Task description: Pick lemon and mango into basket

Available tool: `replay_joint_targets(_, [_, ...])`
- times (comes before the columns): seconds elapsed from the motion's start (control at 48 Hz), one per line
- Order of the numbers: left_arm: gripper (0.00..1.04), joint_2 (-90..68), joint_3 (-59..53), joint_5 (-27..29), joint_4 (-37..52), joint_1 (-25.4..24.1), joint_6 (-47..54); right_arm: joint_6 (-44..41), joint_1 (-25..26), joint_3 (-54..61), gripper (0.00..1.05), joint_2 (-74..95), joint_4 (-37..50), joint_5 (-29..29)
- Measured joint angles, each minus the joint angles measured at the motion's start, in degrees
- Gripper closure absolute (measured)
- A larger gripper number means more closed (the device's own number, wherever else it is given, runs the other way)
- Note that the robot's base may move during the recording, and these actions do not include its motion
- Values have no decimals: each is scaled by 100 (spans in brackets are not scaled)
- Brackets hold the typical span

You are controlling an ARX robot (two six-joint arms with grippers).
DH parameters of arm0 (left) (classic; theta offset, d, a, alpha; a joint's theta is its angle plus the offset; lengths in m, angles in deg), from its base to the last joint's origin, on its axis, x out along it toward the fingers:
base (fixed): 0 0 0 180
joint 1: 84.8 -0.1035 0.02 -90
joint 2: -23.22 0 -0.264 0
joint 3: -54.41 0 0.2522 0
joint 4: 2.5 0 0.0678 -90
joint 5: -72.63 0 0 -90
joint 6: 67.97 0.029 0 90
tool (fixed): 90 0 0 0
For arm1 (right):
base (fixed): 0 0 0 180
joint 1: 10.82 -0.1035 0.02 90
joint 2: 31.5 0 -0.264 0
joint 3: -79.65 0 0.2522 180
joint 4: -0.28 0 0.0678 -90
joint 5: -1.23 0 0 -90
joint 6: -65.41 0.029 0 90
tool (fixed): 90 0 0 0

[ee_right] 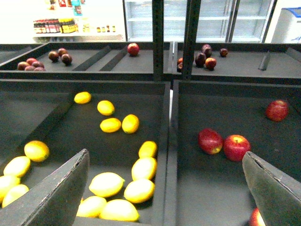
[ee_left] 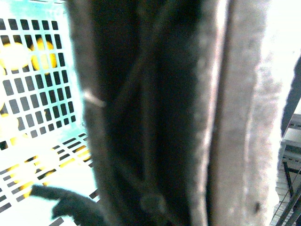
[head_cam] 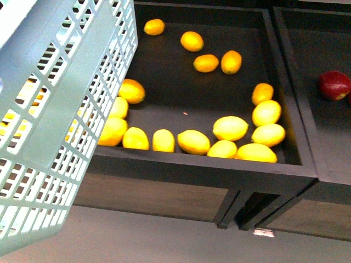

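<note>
Right end effector (ee_right: pixel 165 155) is being held spread wide, with nothing being carried between its fingers (ee_right: pixel 56 193), above the divider (ee_right: pixel 166 132) between two dark bins. Left end effector (ee_left: pixel 150 122) is being crowded by a dark blurred mass in its wrist view, so whether it is being closed on anything cannot be told.

Nearest, toward 9 o'clock in the front view, the basket (head_cam: pixel 60 104) is being held tilted, overlapping the edge of the bin (head_cam: pixel 208 164). Yellow shapes are being glimpsed through its slots, but inside or behind cannot be told, and the mango cannot be singled out.

Along the near rim, from 6 to 4 o'clock, the lemons (head_cam: pixel 230 128) are being shown packed and touching. A closing grip is being judged likely to nudge neighbours or let a smooth fruit slip out.

Farther, toward 12 o'clock, rounder orange ovals (head_cam: pixel 206 63) are being shown scattered. At 3 o'clock a red apple (head_cam: pixel 334 85) is being shown in the next bin, and either could be taken wrongly. With the basket tilted, a released fruit is being judged liable to roll or miss.
</note>
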Motion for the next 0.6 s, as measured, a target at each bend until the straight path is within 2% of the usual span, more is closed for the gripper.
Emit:
replay_joint_targets(0.541, [91,-11,4,4,-20,-4,39,2,2,0,9,0,-7,44])
replay_joint_targets(0.604, [91,-129,195,-4,-570,-7,437,2,7,0,9,0,-4,42])
